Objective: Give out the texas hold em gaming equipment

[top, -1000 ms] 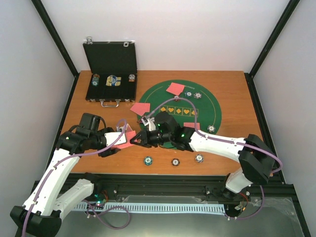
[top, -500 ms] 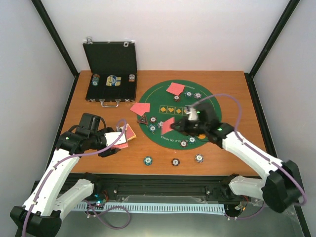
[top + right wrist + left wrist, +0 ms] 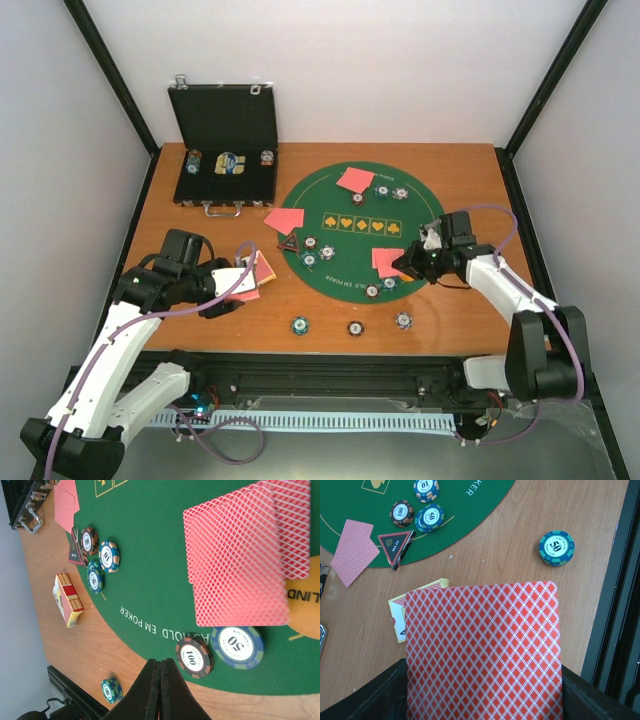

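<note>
Top view. Left gripper [image 3: 243, 272] is closed on a deck of red-backed cards [image 3: 252, 283], held over bare wood just left of the mat [image 3: 420, 215]. Right gripper [image 3: 408, 263] hangs over the mat's near-right part, tips just beside the near pair [image 3: 386, 262] of face-down cards. Far pair [image 3: 355, 180] lies at the mat's far edge. Left pair [image 3: 284, 220] lies on the table [image 3: 470, 180], at the mat's left rim. Triangle marker [image 3: 291, 243] straddles that rim, with rim chips [image 3: 310, 243] beside it. Front chips [image 3: 355, 327] sit in a row on the wood near the front edge, well apart. Case [image 3: 225, 150] stands open at the far-left corner, chips inside. White walls and black posts close in on three sides. There is open wood right of the mat.

Left wrist. The deck fills the lower frame: diamond lattice, rounded corners, side edges pinched between black jaws. A yellow-edged box [image 3: 397, 617] peeks out at its left. Lone chip [image 3: 556, 547], blue and marked 50, sits near the black side rail.

Right wrist. Jaws are pressed together with nothing between. The near pair overlaps askew on green felt. 100 chip [image 3: 194, 656] and 50 chip [image 3: 237, 646] touch just ahead of the tips. Orange disc [image 3: 305, 612] lies partly under the pair.
</note>
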Tool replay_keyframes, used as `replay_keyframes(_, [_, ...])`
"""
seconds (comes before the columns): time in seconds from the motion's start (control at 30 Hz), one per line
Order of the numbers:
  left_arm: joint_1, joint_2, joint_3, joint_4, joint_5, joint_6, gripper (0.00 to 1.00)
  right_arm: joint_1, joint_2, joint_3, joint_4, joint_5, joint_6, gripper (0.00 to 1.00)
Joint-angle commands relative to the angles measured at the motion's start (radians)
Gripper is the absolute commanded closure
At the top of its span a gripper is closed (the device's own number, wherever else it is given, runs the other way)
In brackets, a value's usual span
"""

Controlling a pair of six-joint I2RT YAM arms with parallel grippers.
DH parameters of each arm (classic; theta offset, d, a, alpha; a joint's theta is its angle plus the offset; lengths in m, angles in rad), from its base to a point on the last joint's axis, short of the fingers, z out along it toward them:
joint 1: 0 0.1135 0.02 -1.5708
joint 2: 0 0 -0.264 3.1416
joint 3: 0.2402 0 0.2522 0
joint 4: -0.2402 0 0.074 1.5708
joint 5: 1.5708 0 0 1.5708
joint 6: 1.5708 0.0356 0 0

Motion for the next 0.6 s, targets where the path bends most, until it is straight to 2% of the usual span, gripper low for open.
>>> replay_keyframes(0.0, [-0.007, -0.011, 0.045, 0.003, 0.01, 0.015, 0.62, -0.008, 0.053, 0.081, 0.004, -0.052, -0.055, 0.96])
replay_keyframes(0.17, [-0.007, -0.013, 0.031, 0.01, 0.007, 0.021, 0.62, -0.008, 0.045, 0.098, -0.024, -0.048, -0.076, 0.97])
replay_keyframes(0.3, [-0.007, -0.003, 0.038, 0.015, 0.012, 0.023, 0.62, -0.005, 0.024, 0.056, -0.006, -0.056, -0.055, 0.94])
replay_keyframes(0.43, [-0.008, 0.002, 0.045, 0.017, 0.021, 0.016, 0.62, 0.089, -0.025, 0.064, 0.025, -0.039, -0.006, 0.78])
replay_keyframes(0.57, [-0.007, -0.001, 0.041, 0.019, 0.024, 0.013, 0.62, 0.275, -0.075, 0.1, 0.101, -0.021, 0.095, 0.6])
